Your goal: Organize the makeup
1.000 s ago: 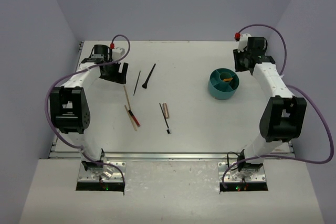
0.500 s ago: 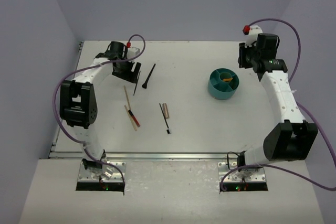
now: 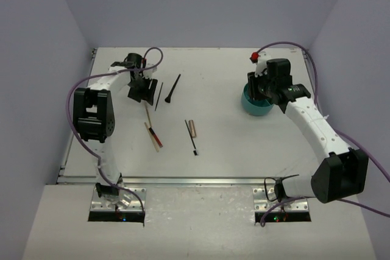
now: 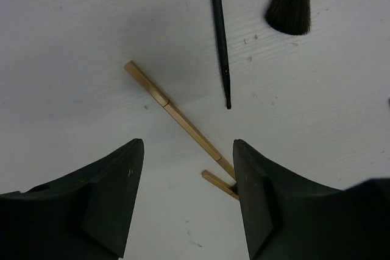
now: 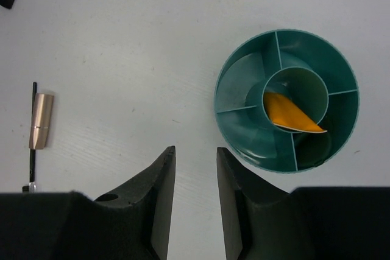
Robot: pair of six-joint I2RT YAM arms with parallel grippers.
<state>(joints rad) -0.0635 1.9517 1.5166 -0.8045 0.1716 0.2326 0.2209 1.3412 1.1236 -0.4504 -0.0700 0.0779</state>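
Observation:
The makeup lies scattered on the white table. A wooden stick (image 4: 177, 114) runs slantwise between the fingers of my open left gripper (image 4: 187, 147) and ends under its right finger. A second stick (image 4: 219, 184) lies beside it. Beyond are a thin black brush (image 4: 219, 35) and a bushy brush head (image 4: 289, 10). My left gripper (image 3: 141, 89) hovers over the stick (image 3: 147, 112). The red-black pencil (image 3: 153, 135), beige tube (image 3: 192, 128) and another thin brush (image 3: 191, 137) lie nearer. My right gripper (image 5: 195, 150) is open and empty, left of the container holding the orange wedge (image 5: 291, 114).
The teal round divided container (image 5: 234, 89) stands at the right of the table, partly under my right wrist (image 3: 268, 83) in the top view. Grey walls close the table at the back and both sides. The arm bases sit at the near edge.
My left gripper has moved right and nearer, over the wooden stick, its jaws narrowing. My right arm has swung left and forward, from behind the teal container to over it.

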